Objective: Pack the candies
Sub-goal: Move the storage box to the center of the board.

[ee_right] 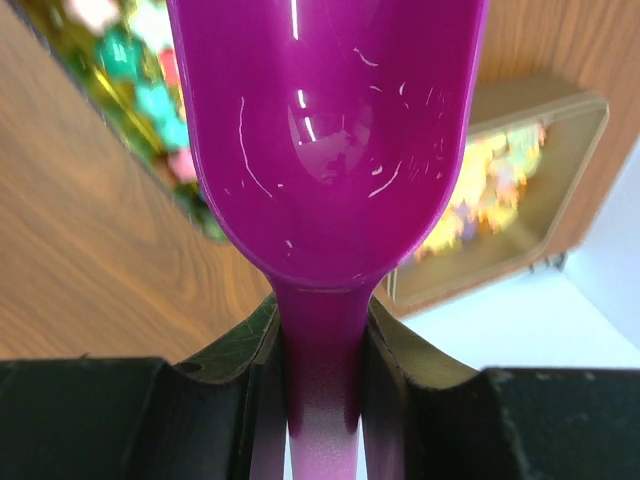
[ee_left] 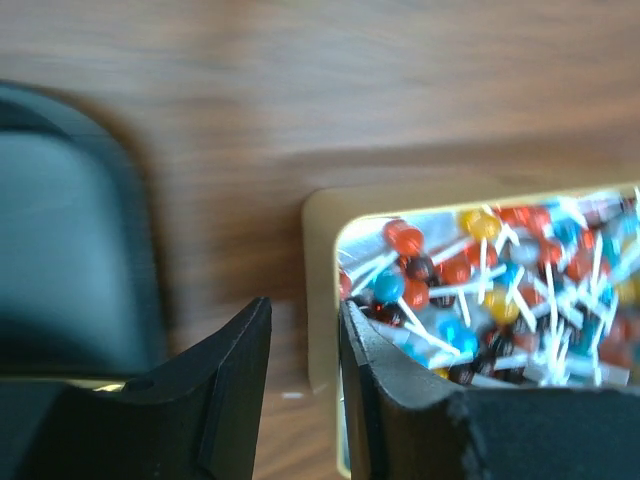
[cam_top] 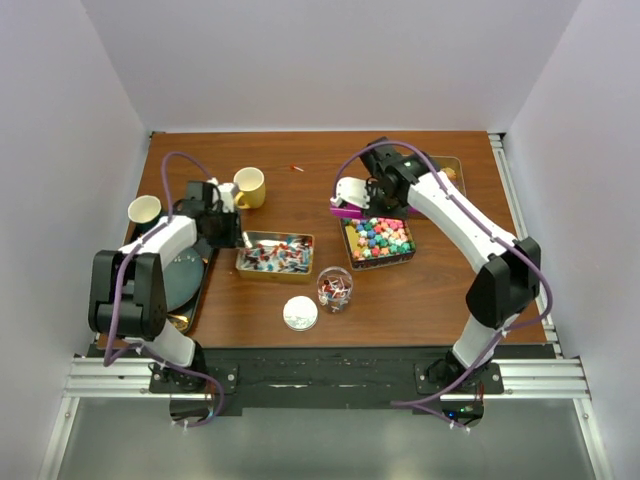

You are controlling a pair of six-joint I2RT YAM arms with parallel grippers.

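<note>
Wooden table (cam_top: 440, 295). Upper left: yellow mug (cam_top: 249, 187), cream cup (cam_top: 145, 210). Left edge: dark tray (cam_top: 185, 282). Centre: gold tin (cam_top: 241, 260) of lollipops, second tin (cam_top: 380, 264) of coloured stars (cam_top: 380, 238), glass jar (cam_top: 334, 289), white lid (cam_top: 300, 313). Top: stray red candy (cam_top: 296, 168).

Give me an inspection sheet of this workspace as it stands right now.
Surface: wooden table, one stray candy on the far side.
Job's things: lollipops, multicoloured stars and pale pieces, each in a tray; glass jar partly filled, white lid beside it.
Clutter: yellow mug, pale mug, dark plate.
End effectors: left end effector open, astride the lollipops' tray wall; right end effector shut on purple scoop.
Cables: purple cables along both arms.
Surroundings: white walls, metal rail.
</note>
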